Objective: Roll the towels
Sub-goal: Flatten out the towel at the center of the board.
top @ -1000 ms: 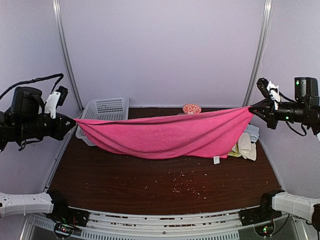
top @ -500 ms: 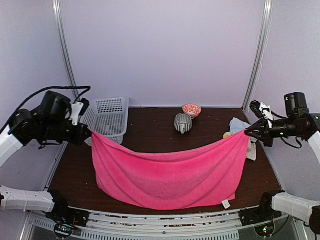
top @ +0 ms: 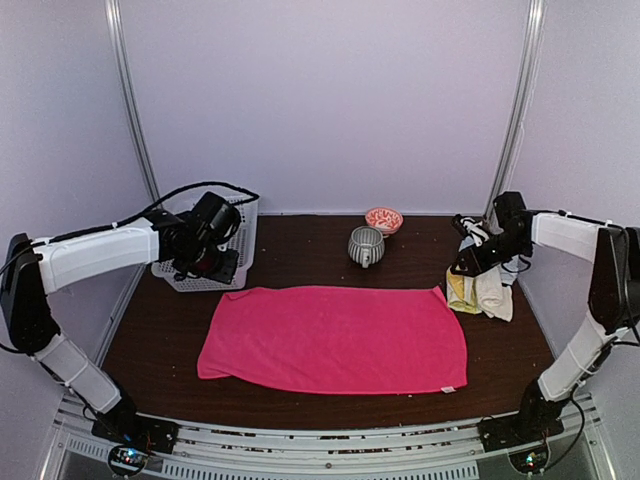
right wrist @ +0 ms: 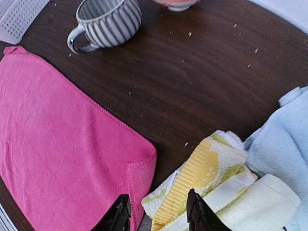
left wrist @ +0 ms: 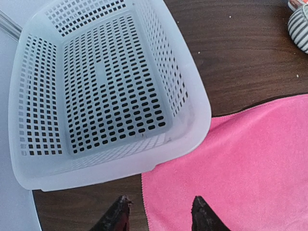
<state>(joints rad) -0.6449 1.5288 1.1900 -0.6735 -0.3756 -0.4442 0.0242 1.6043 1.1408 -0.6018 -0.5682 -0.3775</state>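
The bright pink cloth towel (top: 335, 338), hanging stretched between my grippers a moment ago, now lies flat on the dark wooden table (top: 290, 250). My left gripper (left wrist: 159, 214) and right gripper (right wrist: 156, 211) hover parted, empty, over its far corners. I judge it ready for rolling.

Soft, even light fills the booth, and the pale lavender walls look bright and flat. The dark table (top: 150, 335) looks matte, and the pink towel (top: 335, 338) casts only a thin shadow along its near edge. The top view is slightly grainy. In the wrist views, the left hand (left wrist: 161, 215) and right hand (right wrist: 159, 214) look dark and soft-edged at the bottom, and the white basket (left wrist: 168, 72) bows with wide-angle distortion.
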